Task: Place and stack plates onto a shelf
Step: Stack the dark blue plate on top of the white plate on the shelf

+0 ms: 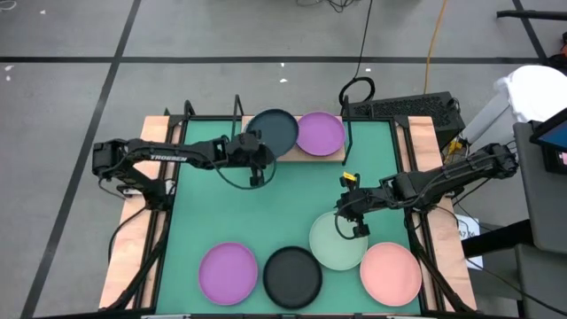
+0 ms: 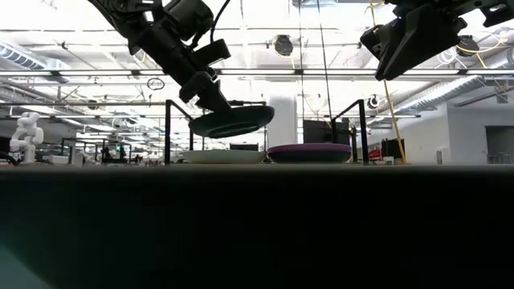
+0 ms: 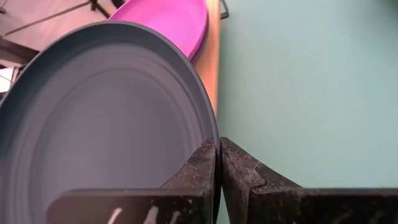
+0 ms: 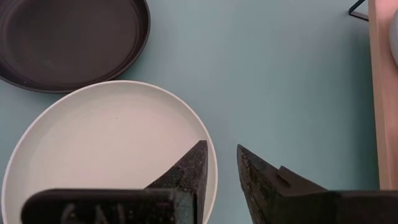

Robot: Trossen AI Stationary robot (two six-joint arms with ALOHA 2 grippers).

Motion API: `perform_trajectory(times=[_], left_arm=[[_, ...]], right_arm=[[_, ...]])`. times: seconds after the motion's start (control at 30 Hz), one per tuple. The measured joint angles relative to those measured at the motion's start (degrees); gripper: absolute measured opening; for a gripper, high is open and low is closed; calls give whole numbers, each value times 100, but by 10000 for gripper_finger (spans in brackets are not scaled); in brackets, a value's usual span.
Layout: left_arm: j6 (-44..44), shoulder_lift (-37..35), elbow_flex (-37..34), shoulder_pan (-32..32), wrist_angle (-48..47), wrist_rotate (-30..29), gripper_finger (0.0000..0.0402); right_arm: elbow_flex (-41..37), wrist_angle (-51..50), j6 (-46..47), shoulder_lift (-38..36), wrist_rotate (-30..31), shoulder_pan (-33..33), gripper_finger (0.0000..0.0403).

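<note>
My left gripper [image 3: 219, 143] is shut on the dark teal plate [image 1: 273, 131] and holds it in the air over the left half of the shelf [image 1: 341, 156]. In the low view this plate [image 2: 233, 122] hangs above a pale plate [image 2: 225, 156] that lies on the shelf beside a purple plate [image 1: 320, 133]. My right gripper [image 4: 222, 168] is open, high above the pale mint plate [image 1: 338, 241], touching nothing. A second purple plate [image 1: 228, 274], the black plate [image 1: 292, 276] and the salmon pink plate [image 1: 391, 273] lie flat near the table's near edge. My left gripper pinches the dark teal plate's rim [image 3: 211, 134] between its two fingers, one on the upper face and one on the underside. It comes from the table's left, slanting down. The plate is lifted clear, slightly tilted, and juts out beyond the fingers over the shelf.
The shelf's black wire posts [image 2: 167, 132] [image 2: 363, 132] stand at its ends. Wooden strips [image 1: 142, 221] run along the table's sides. Green mat [image 1: 266, 213] lies bare in the table's middle. A keyboard [image 1: 403, 108] and cables lie beyond the far edge.
</note>
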Motion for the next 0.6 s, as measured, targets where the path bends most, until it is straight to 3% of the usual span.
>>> perform_trajectory(times=[0.6], left_arm=[[372,6,0,379,-344,227,23]], right_arm=[[0,0,0,0,-1,-2,73]])
